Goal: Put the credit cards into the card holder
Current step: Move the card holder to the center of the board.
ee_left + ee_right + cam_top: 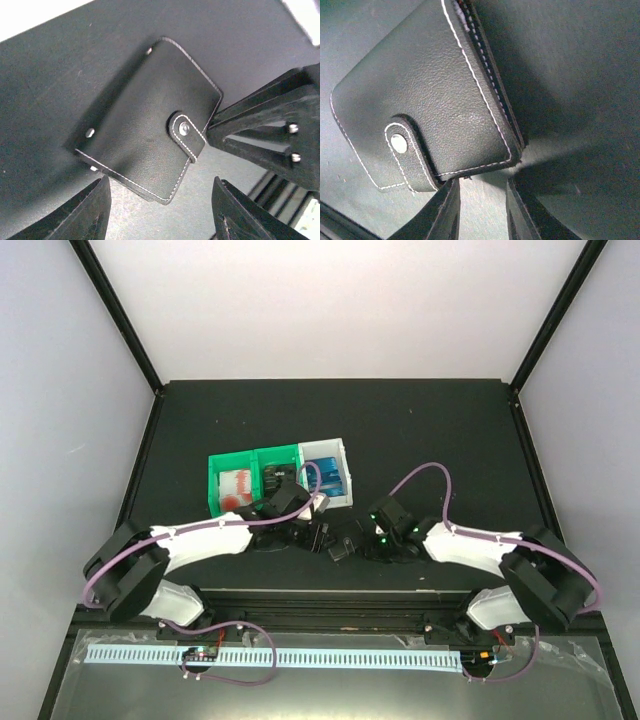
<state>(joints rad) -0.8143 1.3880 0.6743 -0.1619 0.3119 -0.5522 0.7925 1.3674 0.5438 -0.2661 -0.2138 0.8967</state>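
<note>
Left wrist view shows the holder (135,125) shut: black grained leather with white stitching round the edge, a short strap (194,145) fastened by a silver snap (184,129), and small metal studs (90,132) along one side. It sits on the dark tabletop (55,75), toward the near edge and about midway across, just near of the bins (280,475). One side seems raised over a shadow.

The left pincer (160,185) is spread wide, its fingers flanking the holder's near corner and touching nothing. The right pincer (483,184) has its fingers a narrow gap apart, tips at a corner of the holder; I cannot tell whether they pinch it.

From above, both pincers crowd over the holder but most of it shows between them. The cards (325,480) show only in the bins, small and blurred: red-and-white in the left green bin, blue in the white one. The middle bin's contents are dark and partly covered by the left arm (200,540).
</note>
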